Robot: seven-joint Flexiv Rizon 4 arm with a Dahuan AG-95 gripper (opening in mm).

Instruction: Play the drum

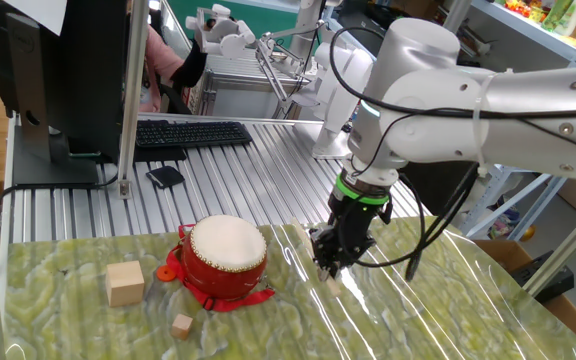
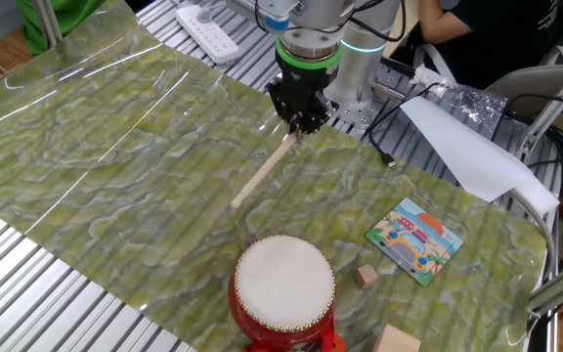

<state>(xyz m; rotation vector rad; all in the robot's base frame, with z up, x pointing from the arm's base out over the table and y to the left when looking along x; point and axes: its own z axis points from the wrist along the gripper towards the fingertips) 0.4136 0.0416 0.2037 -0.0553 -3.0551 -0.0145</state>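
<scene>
Gripper (image 2: 299, 125) at upper end of stick (image 2: 260, 174), over mat (image 2: 115, 147), whether clamped on it can't be told; drum (image 2: 283, 286) apart, beyond stick's free end.

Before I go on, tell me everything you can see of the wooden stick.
The wooden stick is thin, straight, pale bare wood, seen against the green marbled mat. Its far end sits at the fingertips of the gripper; whether the fingers actually clamp it cannot be told. Its near end points toward the drum but stops short, not touching it.
</scene>
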